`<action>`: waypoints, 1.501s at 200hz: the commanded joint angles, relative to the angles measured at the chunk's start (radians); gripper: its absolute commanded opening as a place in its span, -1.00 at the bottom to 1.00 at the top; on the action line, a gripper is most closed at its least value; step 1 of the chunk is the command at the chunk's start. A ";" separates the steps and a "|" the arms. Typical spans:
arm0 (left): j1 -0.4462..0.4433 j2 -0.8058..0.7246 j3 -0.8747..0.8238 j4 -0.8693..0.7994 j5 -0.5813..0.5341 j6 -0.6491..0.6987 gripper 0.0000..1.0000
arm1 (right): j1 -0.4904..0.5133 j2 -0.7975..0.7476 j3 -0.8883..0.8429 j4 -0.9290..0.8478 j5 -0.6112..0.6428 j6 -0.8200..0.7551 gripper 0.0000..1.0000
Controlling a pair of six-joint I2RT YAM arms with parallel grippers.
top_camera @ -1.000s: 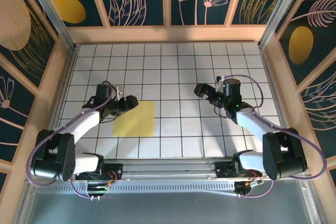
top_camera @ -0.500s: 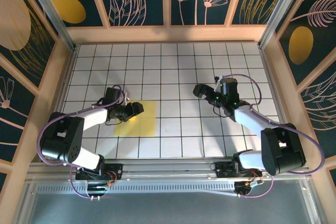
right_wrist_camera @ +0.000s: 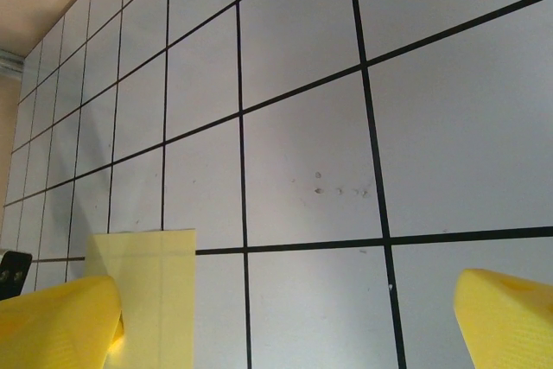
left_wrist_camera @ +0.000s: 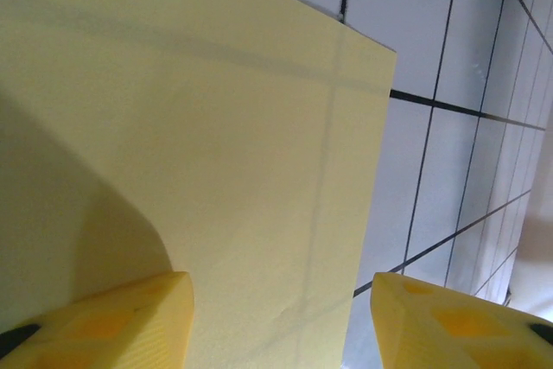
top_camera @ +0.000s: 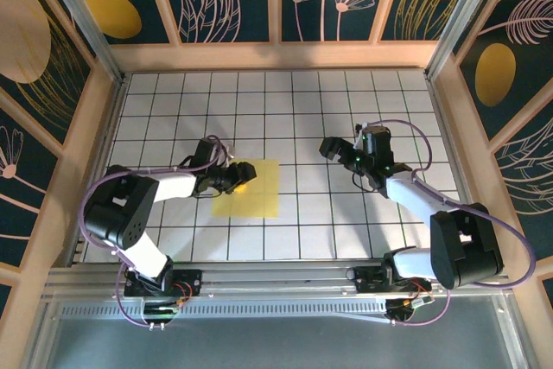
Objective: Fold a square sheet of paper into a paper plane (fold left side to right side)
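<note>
While both arms are stretched out over the white gridded tabletop (top_camera: 285, 101), the square sheet of paper (top_camera: 257, 199) is lying flat on it, a little off the middle of the grid toward 7 o'clock. Its edges run pretty much parallel to the black grid lines. It's pale yellow and thin, and a couple of faint lines cross it. I honestly can't tell if those are creases or just the grid showing through.

The left end effector (top_camera: 239, 178) is right over the sheet, up near its 10 o'clock corner. On the left wrist camera its two yellow fingers (left_wrist_camera: 112, 321) are spread apart with a clear gap between them. One finger is above the paper, and the other is above bare white tile just past the paper's edge. There's a soft shadow on the paper by the nearer finger. I can't tell whether either tip is actually touching the sheet, and nothing is pinched between them.

The right end effector (top_camera: 331, 147) sits off at about 2 o'clock from the sheet, apart from it with bare tile in between. Its wrist camera shows the fingers spread as wide as they go over plain grid squares. One corner of the yellow sheet peeks in at roughly 7 o'clock of that view, just beside one of the fingers.
</note>
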 commanded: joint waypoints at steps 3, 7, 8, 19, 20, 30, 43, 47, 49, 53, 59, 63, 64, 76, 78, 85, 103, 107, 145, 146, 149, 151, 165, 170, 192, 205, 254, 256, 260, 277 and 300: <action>-0.047 0.102 0.020 -0.018 -0.060 -0.078 0.13 | 0.007 0.006 0.026 -0.019 0.029 -0.016 0.99; -0.053 0.109 0.029 -0.012 -0.062 -0.084 0.13 | 0.007 0.007 0.025 -0.019 0.030 -0.016 0.98; -0.055 0.110 0.030 -0.011 -0.063 -0.087 0.13 | 0.008 0.007 0.025 -0.018 0.030 -0.016 0.99; -0.070 0.135 0.052 0.005 -0.065 -0.102 0.13 | 0.008 0.008 0.025 -0.020 0.029 -0.016 0.99; -0.071 0.136 0.052 0.007 -0.066 -0.104 0.13 | 0.007 0.008 0.025 -0.020 0.029 -0.016 0.99; -0.083 0.156 0.073 0.016 -0.072 -0.117 0.13 | 0.006 0.008 0.025 -0.021 0.030 -0.018 0.99; -0.097 0.179 0.101 0.021 -0.081 -0.129 0.13 | 0.008 0.008 0.026 -0.025 0.032 -0.021 0.98; -0.101 0.185 0.108 0.024 -0.084 -0.134 0.13 | 0.006 0.008 0.028 -0.027 0.032 -0.022 0.99; -0.103 0.190 0.111 0.024 -0.085 -0.135 0.13 | 0.007 0.008 0.028 -0.027 0.033 -0.022 0.99; -0.107 0.196 0.120 0.027 -0.086 -0.138 0.13 | 0.007 0.007 0.028 -0.029 0.034 -0.022 0.99; -0.112 0.208 0.133 0.027 -0.086 -0.143 0.13 | 0.007 0.007 0.030 -0.030 0.035 -0.024 0.99; -0.114 0.215 0.140 0.028 -0.086 -0.146 0.13 | 0.008 0.006 0.030 -0.032 0.035 -0.025 0.99; -0.115 0.216 0.143 0.028 -0.086 -0.147 0.13 | 0.008 0.006 0.031 -0.033 0.035 -0.025 0.99; -0.122 0.236 0.166 0.027 -0.089 -0.150 0.13 | 0.008 0.006 0.031 -0.037 0.038 -0.027 0.98; -0.123 0.239 0.170 0.028 -0.089 -0.151 0.13 | 0.007 0.006 0.031 -0.038 0.038 -0.028 0.98; -0.124 0.249 0.182 0.028 -0.093 -0.154 0.13 | 0.008 0.005 0.032 -0.039 0.040 -0.028 0.98; -0.125 0.269 0.217 0.029 -0.103 -0.161 0.12 | 0.007 0.004 0.031 -0.044 0.042 -0.028 0.98; -0.125 0.273 0.223 0.029 -0.106 -0.162 0.12 | 0.007 0.004 0.031 -0.045 0.041 -0.030 0.99; -0.131 0.309 0.288 0.029 -0.109 -0.177 0.12 | 0.008 0.004 0.038 -0.056 0.046 -0.042 0.98; -0.131 0.310 0.288 0.029 -0.109 -0.177 0.12 | 0.007 0.004 0.038 -0.056 0.046 -0.042 0.98; -0.132 0.313 0.292 0.029 -0.109 -0.178 0.12 | 0.007 0.004 0.039 -0.058 0.047 -0.043 0.98; -0.132 0.315 0.294 0.029 -0.109 -0.177 0.12 | 0.008 0.004 0.038 -0.059 0.047 -0.044 0.99; -0.135 0.325 0.296 0.037 -0.109 -0.184 0.12 | 0.007 0.006 0.042 -0.062 0.050 -0.046 0.99; -0.136 0.329 0.296 0.043 -0.109 -0.189 0.12 | 0.008 0.006 0.043 -0.064 0.051 -0.046 0.99; -0.141 0.338 0.296 0.071 -0.111 -0.213 0.11 | 0.007 0.007 0.048 -0.070 0.052 -0.049 0.98; -0.143 0.343 0.297 0.080 -0.112 -0.220 0.11 | 0.007 0.010 0.050 -0.074 0.053 -0.051 0.99; -0.146 0.331 0.348 0.058 -0.102 -0.188 0.13 | 0.007 0.030 0.092 -0.112 0.058 -0.081 0.95; -0.146 0.327 0.351 0.057 -0.102 -0.186 0.14 | 0.006 0.031 0.095 -0.117 0.059 -0.084 0.94; -0.146 0.323 0.355 0.053 -0.101 -0.181 0.14 | 0.009 0.034 0.103 -0.125 0.061 -0.090 0.93; -0.146 0.299 0.372 0.041 -0.099 -0.164 0.17 | 0.011 0.050 0.138 -0.166 0.073 -0.114 0.89; -0.146 0.252 0.386 0.005 -0.122 -0.136 0.20 | 0.022 0.088 0.197 -0.227 0.100 -0.151 0.86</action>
